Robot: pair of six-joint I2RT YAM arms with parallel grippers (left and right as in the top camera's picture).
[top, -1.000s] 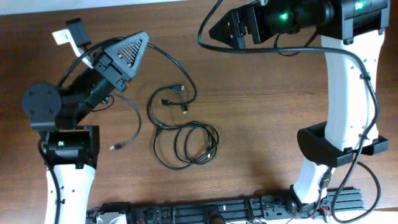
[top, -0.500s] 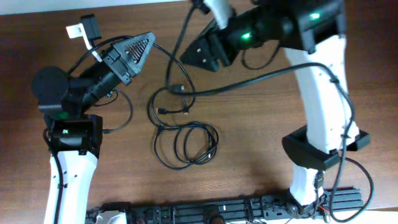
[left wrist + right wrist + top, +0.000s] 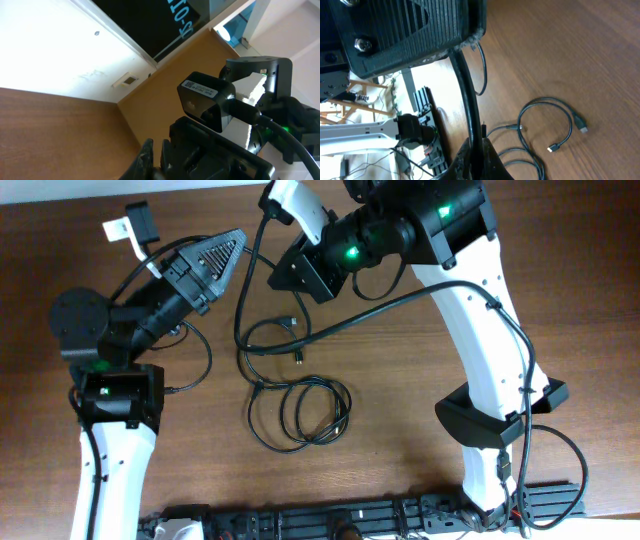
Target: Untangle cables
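Note:
Thin black cables [image 3: 300, 412] lie in tangled loops mid-table, with small plug ends [image 3: 291, 321] above the loops. One cable [image 3: 465, 85] rises off the table. My left gripper [image 3: 240, 240] is shut on it at the upper left, and it runs out of that gripper's tip [image 3: 470, 39]. My right gripper [image 3: 274, 280] hangs just right of the left one, shut on the same cable a short way along [image 3: 476, 150]. In the left wrist view the fingers [image 3: 148, 156] are pressed together, facing the right arm's camera housing [image 3: 205, 100]. Loose loops and plugs [image 3: 580, 123] lie on the wood below.
Another cord end [image 3: 178, 389] hangs by the left arm's wrist. The right arm's white link [image 3: 480, 330] arches over the table's right half. A black rail [image 3: 350, 515] runs along the front edge. The table's far edge [image 3: 60, 200] is at the top.
The right arm swung left and down from the far right to beside the left gripper, and its jaws went from open to shut on the raised cable. The left gripper barely moved.

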